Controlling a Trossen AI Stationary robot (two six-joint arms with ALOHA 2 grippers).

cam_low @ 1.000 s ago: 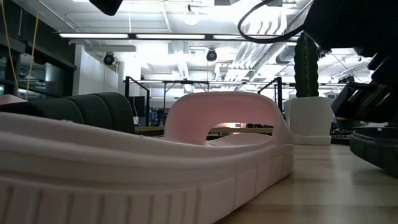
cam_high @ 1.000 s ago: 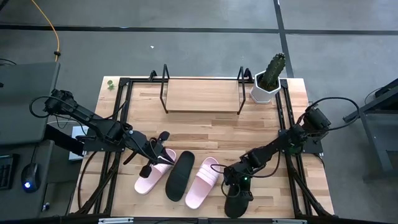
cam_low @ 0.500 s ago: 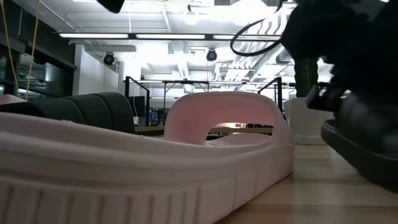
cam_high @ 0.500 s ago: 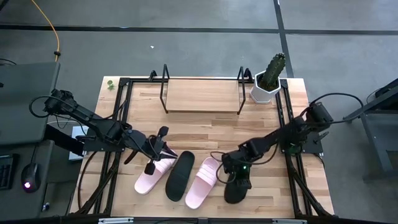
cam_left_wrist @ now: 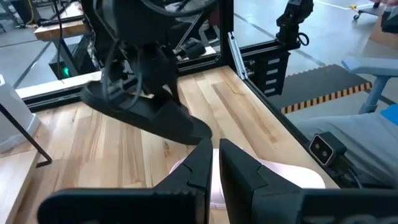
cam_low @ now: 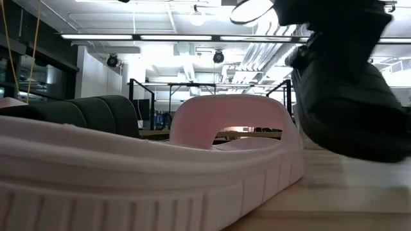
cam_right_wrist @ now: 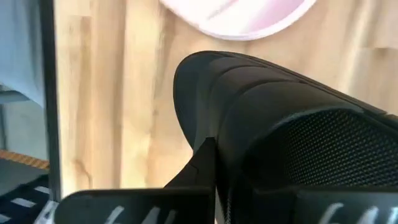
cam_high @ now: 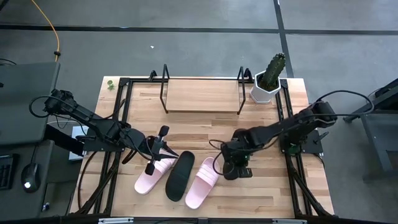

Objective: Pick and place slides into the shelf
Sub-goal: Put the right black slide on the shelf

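Two pale pink slides point(cam_high: 151, 176) point(cam_high: 202, 182) and a black slide point(cam_high: 179, 176) lie side by side on their soles near the table's front edge. My right gripper point(cam_high: 236, 163) is shut on a second black slide point(cam_low: 347, 96), which hangs in the air to the right of them, also seen in the left wrist view as the black slide point(cam_left_wrist: 146, 112). My left gripper point(cam_left_wrist: 214, 158) hovers shut above the leftmost pink slide's far end, with nothing between its fingers. The shelf point(cam_high: 202, 95) stands at the table's far edge. My right gripper holds the black slide at the side of its wide strap point(cam_right_wrist: 230, 134), coming steeply from above. One finger point(cam_right_wrist: 200, 163) shows on the outside of the strap; the strap hides the other. The slide is lifted clear of the table and tilted, one end lower.
A white pot with a cactus point(cam_high: 268, 78) stands just right of the shelf. Black frame rails point(cam_high: 122, 118) run along the table's left and right sides. Bare wood lies between the slides and the shelf.
My right gripper has risen and gone from the table's near edge toward its far edge, tipping more steeply down. The black slide has come up with it, lifted clear of the table and tipped. My left gripper has rolled a little in place.
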